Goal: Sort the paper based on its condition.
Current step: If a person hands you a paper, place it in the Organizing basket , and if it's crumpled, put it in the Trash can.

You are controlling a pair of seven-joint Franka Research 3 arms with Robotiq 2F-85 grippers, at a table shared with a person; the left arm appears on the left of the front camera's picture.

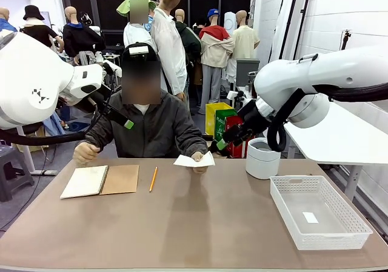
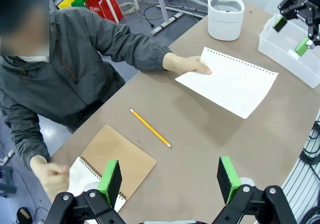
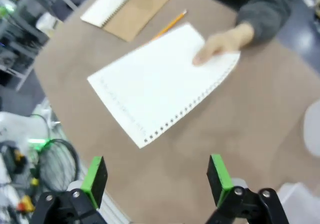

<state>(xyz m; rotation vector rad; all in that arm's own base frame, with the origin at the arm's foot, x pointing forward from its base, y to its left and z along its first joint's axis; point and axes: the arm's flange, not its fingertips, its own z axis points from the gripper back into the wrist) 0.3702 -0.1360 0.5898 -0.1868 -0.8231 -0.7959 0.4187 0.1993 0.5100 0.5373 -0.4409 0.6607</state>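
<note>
1 flat sheet (image 2: 227, 82) is held in the person's hand (image 2: 187, 64) at the table's 12 o'clock: likely handover. Left gripper (image 2: 170, 181) and right gripper (image 3: 156, 179) are spread, empty; next, 1 must pinch the free edge.

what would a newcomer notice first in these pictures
The person's hand holds a white sheet of paper at the far side of the table, while the left gripper and the right gripper hang open above it. Next come the white basket on the table's right and the open notebook with a pencil on its left.
</note>
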